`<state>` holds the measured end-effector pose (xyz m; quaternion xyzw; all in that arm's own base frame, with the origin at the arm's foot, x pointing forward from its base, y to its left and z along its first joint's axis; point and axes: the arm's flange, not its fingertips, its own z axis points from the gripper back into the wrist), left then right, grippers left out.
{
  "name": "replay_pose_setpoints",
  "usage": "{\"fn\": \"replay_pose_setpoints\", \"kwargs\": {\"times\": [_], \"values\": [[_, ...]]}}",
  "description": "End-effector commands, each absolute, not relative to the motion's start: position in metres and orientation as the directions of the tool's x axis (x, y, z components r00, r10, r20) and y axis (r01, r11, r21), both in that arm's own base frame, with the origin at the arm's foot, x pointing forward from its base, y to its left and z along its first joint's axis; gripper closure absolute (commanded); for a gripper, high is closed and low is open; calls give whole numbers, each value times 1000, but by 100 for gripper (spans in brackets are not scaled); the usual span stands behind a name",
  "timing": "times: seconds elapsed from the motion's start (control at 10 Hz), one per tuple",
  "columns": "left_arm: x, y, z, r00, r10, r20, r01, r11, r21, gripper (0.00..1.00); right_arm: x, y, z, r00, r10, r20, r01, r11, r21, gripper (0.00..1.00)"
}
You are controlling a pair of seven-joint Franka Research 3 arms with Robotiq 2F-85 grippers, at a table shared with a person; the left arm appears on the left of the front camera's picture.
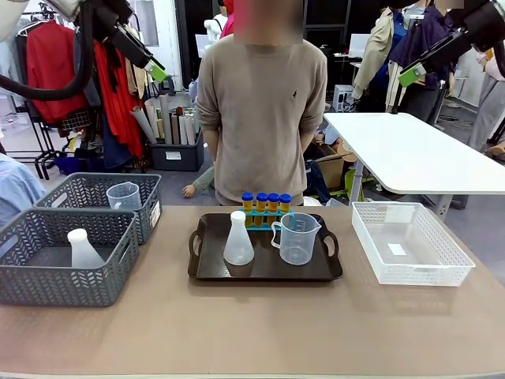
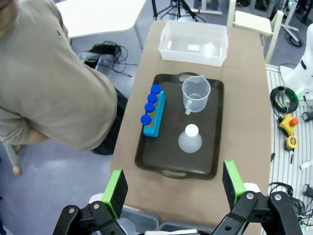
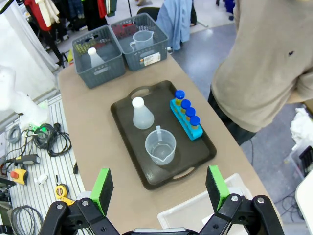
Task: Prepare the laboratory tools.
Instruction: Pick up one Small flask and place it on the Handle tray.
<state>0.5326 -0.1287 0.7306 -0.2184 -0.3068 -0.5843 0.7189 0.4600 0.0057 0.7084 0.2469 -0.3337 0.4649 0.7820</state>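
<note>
Hidden: we are seeing the tubes [image 1: 266, 204] partly behind the beaker [image 1: 297, 238].
Tray [image 1: 205, 268]: carrying tubes, beaker, frosted flask [image 1: 238, 238] mid-tabletop.
Left pincer [image 2: 173, 191]: gaping wide, holding nothing.
Right pincer [image 3: 159, 188]: likewise.

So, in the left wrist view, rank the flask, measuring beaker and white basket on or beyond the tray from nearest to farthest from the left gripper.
From the left gripper, jaws open:
1. Conical flask, near end of the tray.
2. Measuring beaker, far end of the tray.
3. White basket, beyond the tray.
</note>
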Motion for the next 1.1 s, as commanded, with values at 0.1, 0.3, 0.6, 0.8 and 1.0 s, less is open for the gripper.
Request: {"fn": "replay_pose_setpoints", "kwargs": {"times": [0.1,0.3,0.6,0.8,1.0], "values": [[535,-128,734,103,-690,717,976,209,61,0,459,7,709,340,560,756,-894,441,75,0],[533,-130,731,127,-706,696,975,219,44,0,459,7,709,340,560,756,-894,441,75,0],[533,-130,731,127,-706,696,975,219,44,0,459,7,709,340,560,756,-894,441,75,0],[533,-130,731,127,-706,696,975,219,44,0,459,7,709,340,560,756,-894,441,75,0],[533,-130,731,127,-706,696,975,219,44,0,459,7,709,340,560,756,-894,441,75,0]]}}
